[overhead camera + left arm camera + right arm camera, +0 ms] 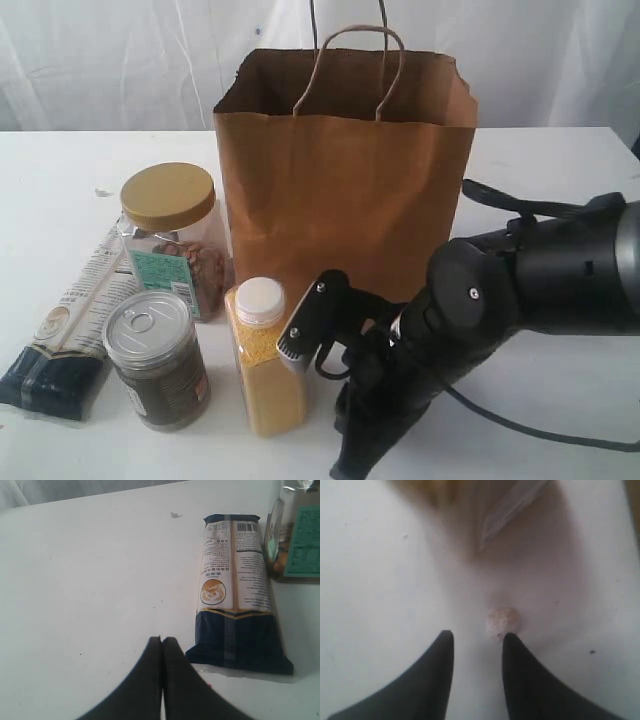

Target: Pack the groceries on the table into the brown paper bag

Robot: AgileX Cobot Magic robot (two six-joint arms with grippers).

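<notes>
— White curtain (120, 60) hangs behind, and the white table (560, 180) fills everything below it. Where does the brown paper bag (340, 200) stand?

— Upright in the middle, toward the far side, with its mouth open and its loop handles standing up.

— And the groceries?

— They are left of the bag or in front of it. The tan-lidded clear jar (175, 240) stands just beside the bag's left wall. Nearer, the silver-lidded dark jar (158, 365) is upright. The white-capped yellow bottle (265, 370) stands just to its right, in front of the bag. The long white-and-navy packet (70, 330) lies flat, leftmost of all, with its navy end toward the near edge.

— What about the left gripper (162, 639)?

— Its fingers are pressed together with nothing between them. It sits over bare table, near the packet's navy end but apart from it.

— And the right side?

— The right arm (520, 280) reaches in low from the right, close to the yellow bottle. The right gripper (476, 639) has its fingers apart, and only white tabletop shows in the gap. A small pale round speck (503, 622) lies on the table just ahead of one fingertip. Beyond that the right wrist view is too blurred to read.
</notes>
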